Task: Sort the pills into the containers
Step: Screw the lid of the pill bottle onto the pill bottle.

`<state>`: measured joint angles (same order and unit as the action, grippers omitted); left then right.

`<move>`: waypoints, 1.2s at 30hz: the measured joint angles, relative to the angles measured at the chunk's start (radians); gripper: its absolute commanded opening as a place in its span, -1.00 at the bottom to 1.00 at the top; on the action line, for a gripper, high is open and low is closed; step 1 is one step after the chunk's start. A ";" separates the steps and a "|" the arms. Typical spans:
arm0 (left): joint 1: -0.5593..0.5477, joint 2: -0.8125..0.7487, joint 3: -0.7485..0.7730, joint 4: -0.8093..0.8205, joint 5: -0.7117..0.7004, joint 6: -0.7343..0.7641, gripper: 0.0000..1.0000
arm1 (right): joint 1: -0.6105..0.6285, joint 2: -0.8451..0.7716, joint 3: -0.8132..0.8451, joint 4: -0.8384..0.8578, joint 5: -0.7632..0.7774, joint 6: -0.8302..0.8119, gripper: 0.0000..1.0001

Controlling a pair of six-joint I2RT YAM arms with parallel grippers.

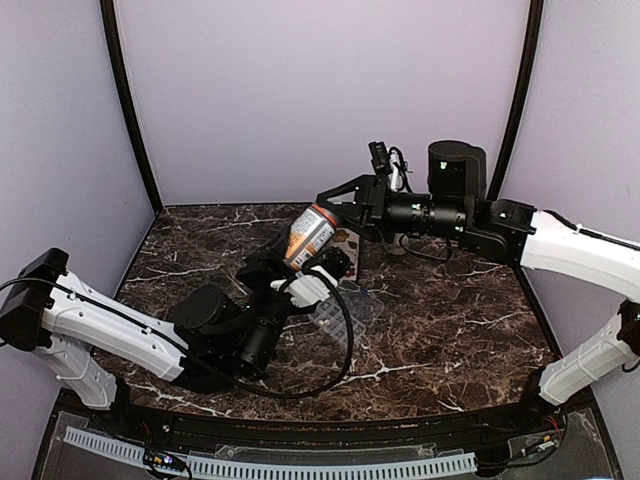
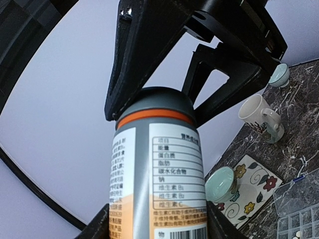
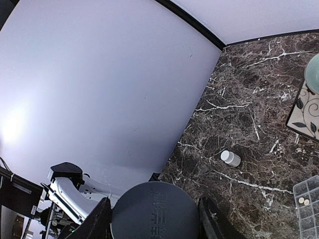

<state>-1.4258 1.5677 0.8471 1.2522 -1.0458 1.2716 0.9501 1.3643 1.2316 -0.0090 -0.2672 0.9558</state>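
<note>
An orange bottle [image 1: 309, 236] with a grey cap [image 2: 154, 102] hangs tilted above the table. My left gripper [image 2: 157, 225] is shut on its labelled body. My right gripper [image 3: 155, 220] is shut on the cap [image 3: 154, 211], which sits on the bottle, with a black finger on either side. The clear pill box [image 1: 345, 305] lies on the marble below the bottle, and its square containers [image 2: 299, 216] show at the lower right of the left wrist view. Two whitish pills [image 3: 303, 200] lie in one compartment, and one pill [image 2: 298, 233] shows in the left wrist view.
A tiny white bottle [image 3: 230, 158] stands upright on the marble. A floral tray [image 2: 254, 186] carries a teal cup [image 2: 222, 183]. To the right of it stand a white mug [image 2: 259, 117] and another teal cup [image 2: 279, 74]. Purple walls close in the table.
</note>
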 measured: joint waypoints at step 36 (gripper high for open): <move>0.082 -0.322 -0.046 -0.523 0.317 -0.558 -1.00 | 0.058 -0.146 -0.123 -0.124 0.038 -0.179 0.50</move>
<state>-1.3441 1.2457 0.8013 0.7288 -0.7288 0.7136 1.0077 1.2182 1.1084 -0.1329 -0.2291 0.7769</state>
